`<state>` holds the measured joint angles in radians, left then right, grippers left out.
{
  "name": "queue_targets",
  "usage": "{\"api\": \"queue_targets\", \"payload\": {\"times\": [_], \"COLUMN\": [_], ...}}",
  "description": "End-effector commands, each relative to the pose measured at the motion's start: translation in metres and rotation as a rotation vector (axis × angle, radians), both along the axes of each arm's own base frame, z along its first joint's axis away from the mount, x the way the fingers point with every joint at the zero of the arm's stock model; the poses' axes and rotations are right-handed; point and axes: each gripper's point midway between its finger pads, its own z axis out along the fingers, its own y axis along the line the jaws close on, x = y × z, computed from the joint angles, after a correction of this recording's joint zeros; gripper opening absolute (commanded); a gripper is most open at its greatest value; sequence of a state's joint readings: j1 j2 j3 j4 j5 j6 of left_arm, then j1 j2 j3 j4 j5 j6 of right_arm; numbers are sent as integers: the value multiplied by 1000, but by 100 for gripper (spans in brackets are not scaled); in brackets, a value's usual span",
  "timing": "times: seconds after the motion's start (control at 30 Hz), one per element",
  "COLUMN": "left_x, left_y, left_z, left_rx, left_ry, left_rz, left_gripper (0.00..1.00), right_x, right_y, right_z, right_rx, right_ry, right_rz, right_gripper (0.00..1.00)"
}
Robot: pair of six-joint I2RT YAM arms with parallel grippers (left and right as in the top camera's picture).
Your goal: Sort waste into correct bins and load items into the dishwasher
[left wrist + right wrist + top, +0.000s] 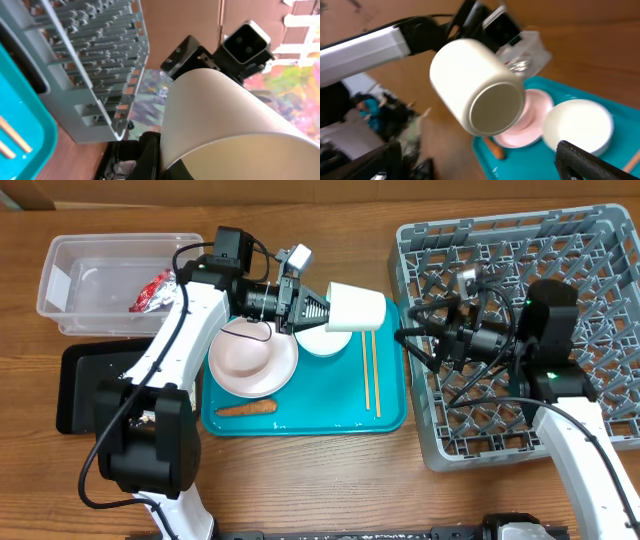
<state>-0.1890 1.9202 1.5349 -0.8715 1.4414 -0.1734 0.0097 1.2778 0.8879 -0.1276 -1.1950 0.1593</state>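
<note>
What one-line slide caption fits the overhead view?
Left hand holds the white cup sideways over the teal tray, base toward the open right hand.

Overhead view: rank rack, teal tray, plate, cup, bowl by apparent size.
1. rack
2. teal tray
3. plate
The cup and bowl are unranked: the cup is held up nearer the camera and hides part of the bowl.

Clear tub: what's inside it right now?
Clear tub holds one crumpled red-and-silver wrapper near its right end. The left arm covers that corner, so anything beneath is hidden.
</note>
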Motion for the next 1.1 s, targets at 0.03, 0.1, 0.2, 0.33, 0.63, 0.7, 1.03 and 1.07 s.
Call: {"api": "queue_targets", "payload": {"times": [0.03, 0.1, 0.2, 0.33, 0.63, 0.7, 1.03, 1.07], "left_x": [-11, -14, -20, -25, -23, -23, -20, -19], "left_y": [-16, -23, -36, -51, -62, -62, -62, -62], "left_z": [22, 24, 25, 26, 14, 14, 12, 10], "left_rx": [-73, -79, -81, -74, 7, 8, 21, 32], "left_ry": [-15, -23, -32, -45, -31, -27, -39, -40], "left_rz": [-65, -85, -118, -147, -124, -123, -111, -104], "left_gripper": [4, 4, 4, 4, 4, 4, 20, 23], "right_x": [-13, -13, -13, -13, -12, -12, -12, -12], "right_y": [6, 6, 6, 6, 6, 6, 6, 6], "right_z": [11, 11, 11, 11, 12, 12, 12, 12], "right_rx": [50, 50, 51, 51, 50, 50, 50, 50], "right_ry": [-11, -12, -11, -11, -22, -26, -23, -20], "right_rz": [106, 106, 106, 106, 106, 106, 106, 105], "right_gripper": [100, 100, 100, 100, 93, 82, 61, 61]}}
